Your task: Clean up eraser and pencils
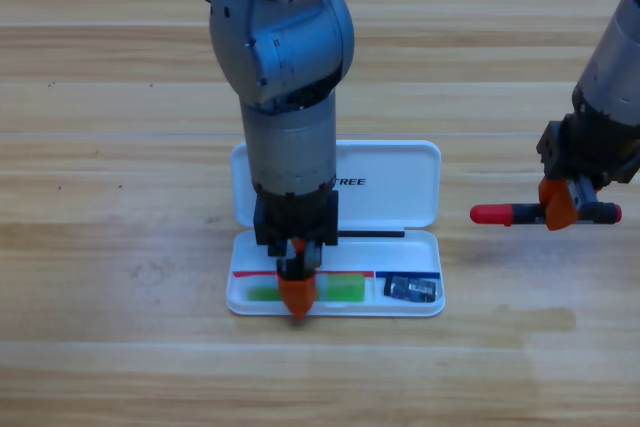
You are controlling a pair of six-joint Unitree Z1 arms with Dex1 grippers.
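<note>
An open white case (400, 172) lies at the table's middle, its lid flat behind its tray. In the tray's long compartment lies the translucent green pencil (346, 290). My left gripper (297, 293) points straight down on the middle of that pencil and hides it there. The dark eraser (414, 289) sits in the small compartment at the tray's right end. Right of the case, my right gripper (560, 211) is shut on the pencil with the red end and black barrel (492, 214). It holds the pencil level, with the red end pointing at the case.
The left arm's grey body stands over the lid's left half and hides it. Bare wooden table surrounds the case on every side.
</note>
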